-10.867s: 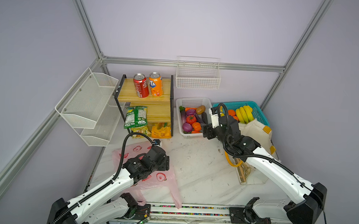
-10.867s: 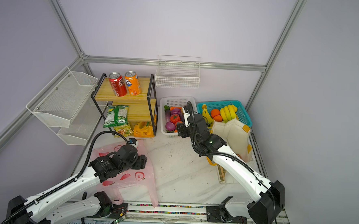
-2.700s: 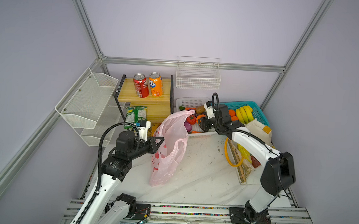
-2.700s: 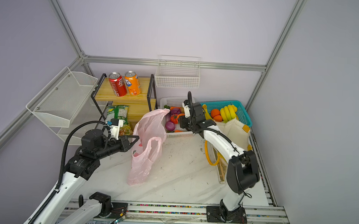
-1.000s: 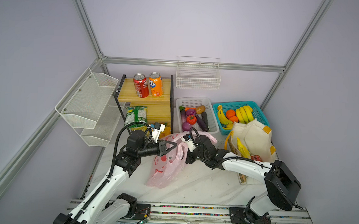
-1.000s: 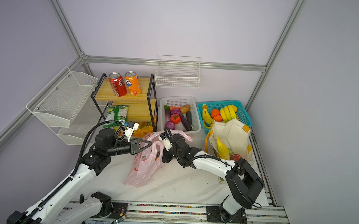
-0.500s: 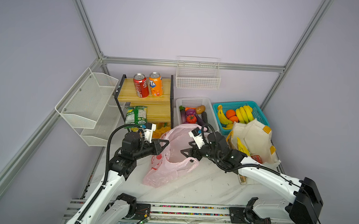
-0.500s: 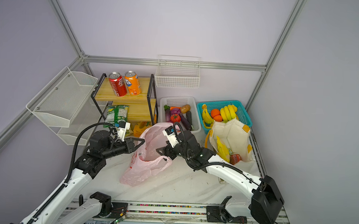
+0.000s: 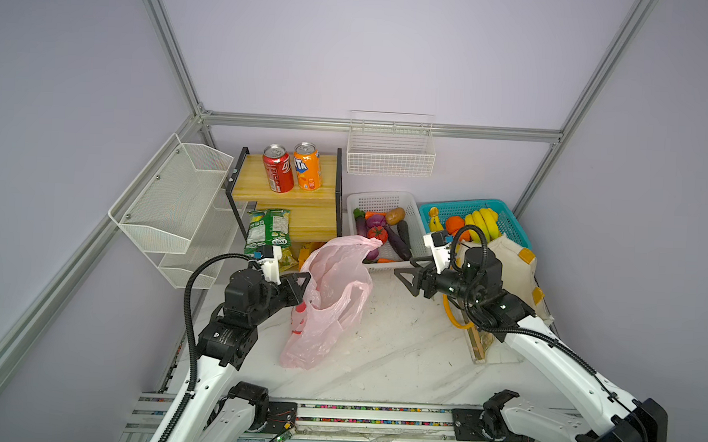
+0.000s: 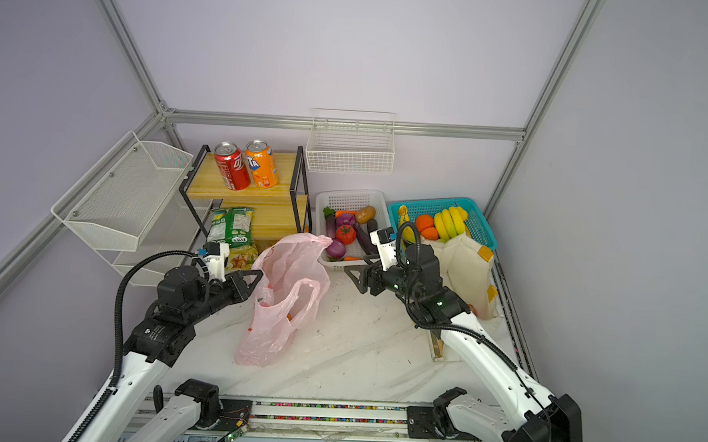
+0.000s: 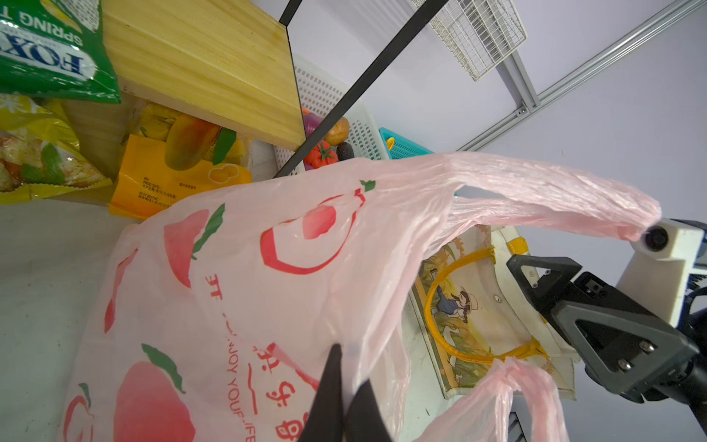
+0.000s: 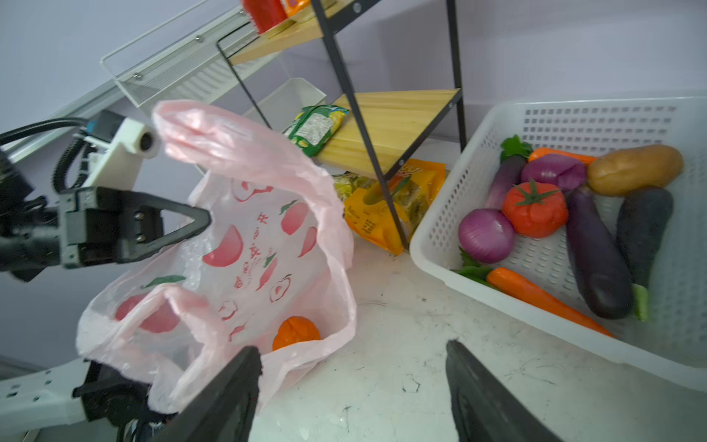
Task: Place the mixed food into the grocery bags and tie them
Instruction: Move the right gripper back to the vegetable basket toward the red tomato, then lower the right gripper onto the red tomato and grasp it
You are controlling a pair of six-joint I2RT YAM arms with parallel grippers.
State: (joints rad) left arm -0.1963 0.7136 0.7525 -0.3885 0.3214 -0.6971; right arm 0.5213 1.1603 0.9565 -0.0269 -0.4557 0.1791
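The pink grocery bag (image 9: 331, 295) (image 10: 286, 293) stands slumped on the table with its mouth open. My left gripper (image 9: 305, 277) (image 11: 350, 367) is shut on the bag's near rim. An orange pumpkin (image 12: 294, 333) lies inside. My right gripper (image 9: 406, 268) (image 12: 352, 348) is open and holds nothing, just right of the bag and clear of it. The tomato (image 12: 533, 208), purple onion (image 12: 486, 235) and eggplant (image 12: 597, 252) lie in the white basket (image 12: 432, 245). The red soda can (image 9: 278, 174) stands on the shelf, the yellow chip packet (image 10: 240, 259) under it. The cream tote (image 9: 508, 259) sits at the right.
The wooden shelf (image 9: 304, 194) also carries an orange can (image 9: 307, 171) and a green chip packet (image 9: 267, 226). A teal basket (image 9: 506, 221) with bananas (image 9: 485, 222) stands at the back right. Wire racks (image 9: 169, 212) hang on the left wall.
My right gripper has pulled back to the right, off the bag's rim, with its jaws wide. The bag's mouth has narrowed, one handle still upright. My left gripper keeps its hold.
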